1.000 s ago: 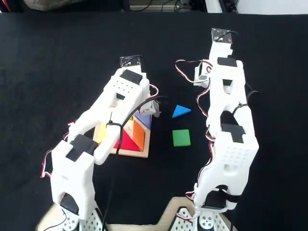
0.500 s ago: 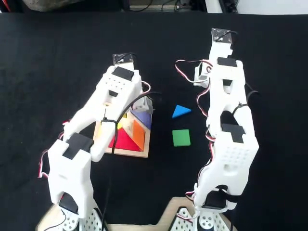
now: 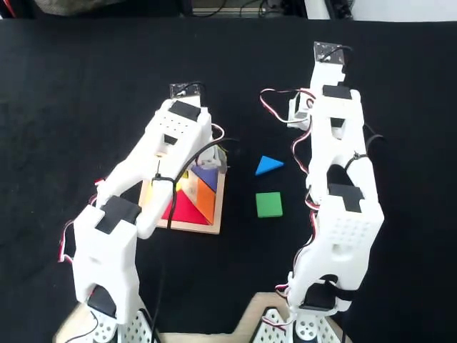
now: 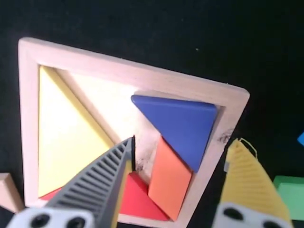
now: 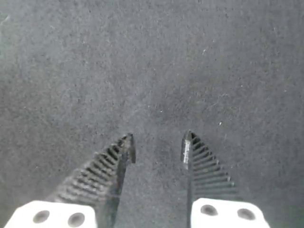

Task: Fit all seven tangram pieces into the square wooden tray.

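Observation:
The square wooden tray [image 4: 142, 76] [image 3: 202, 227] holds a large yellow triangle [image 4: 66, 133], an indigo triangle [image 4: 178, 118] [image 3: 208, 174], an orange parallelogram [image 4: 168, 178] and a red triangle [image 4: 135, 202]. My left gripper [image 4: 183, 141] [image 3: 214, 158] hovers open over the tray with nothing between its fingers. A small blue triangle [image 3: 268, 165] and a green square [image 3: 269, 204] [image 4: 290, 190] lie on the black cloth to the tray's right. My right gripper [image 5: 159, 145] stands open over bare cloth.
The right arm [image 3: 335, 143] stretches along the right side, just beyond the two loose pieces. A tan corner [image 4: 8, 192] shows beside the tray in the left wrist view. Black cloth [image 3: 86, 86] covers the table.
The left arm shifted slightly to the left, still over the tray. The right arm and the loose pieces stayed put.

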